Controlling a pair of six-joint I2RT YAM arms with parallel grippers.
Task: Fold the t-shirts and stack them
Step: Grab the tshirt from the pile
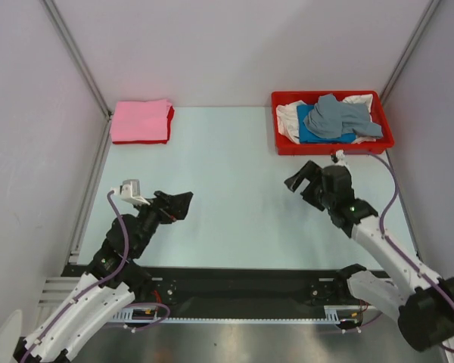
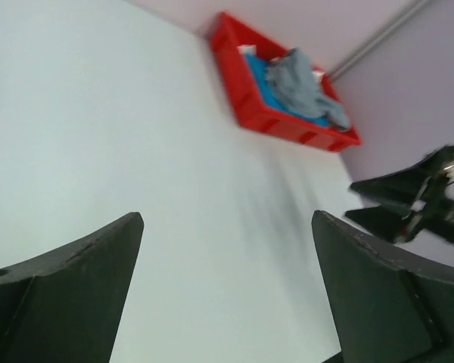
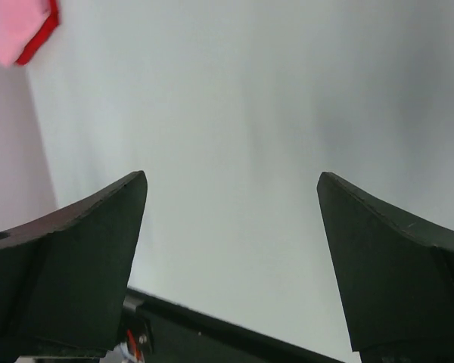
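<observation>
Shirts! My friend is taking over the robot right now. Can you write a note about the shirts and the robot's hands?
Left gripper: fingers open, empty, over the table.
Right gripper: fingers open, empty, just in front of the tray.
Done: pink shirt lies folded on the red shirt, far left corner.
Left: grey shirt sits on top of the blue shirt and white shirt, all heaped unfolded in the tray. Fold each one and add it to the stack.
</observation>
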